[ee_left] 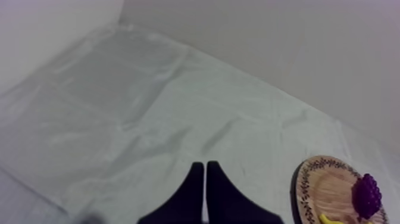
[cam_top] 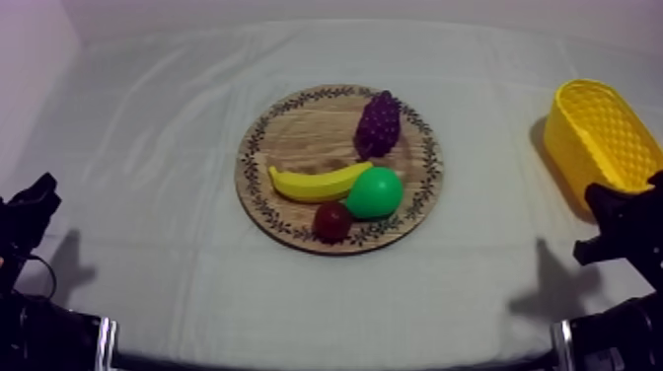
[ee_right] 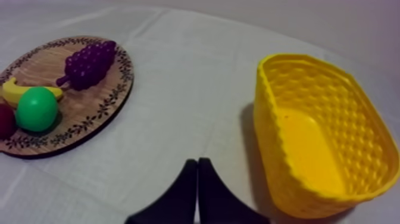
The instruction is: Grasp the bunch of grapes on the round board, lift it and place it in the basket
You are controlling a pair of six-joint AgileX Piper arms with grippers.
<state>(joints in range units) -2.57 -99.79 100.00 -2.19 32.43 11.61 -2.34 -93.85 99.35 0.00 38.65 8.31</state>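
Left fingers [ee_left: 189,196] and right fingers [ee_right: 184,193] lie closed, empty; bunch of grapes [cam_top: 378,123] appears light, knobbly, rigid: grip across its middle.

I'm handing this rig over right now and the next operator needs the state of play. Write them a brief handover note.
Left gripper: shut on nothing, low over the grey-white cloth at the table's left.
Right gripper: shut on nothing, beside the yellow lattice-walled basket at the table's right.
The purple bunch of toy grapes lies on the round wooden board with a patterned rim, next to a yellow banana, green pear and small red fruit.
Done: nothing yet.
Left: grasp the grapes, lift them, put them in the basket.
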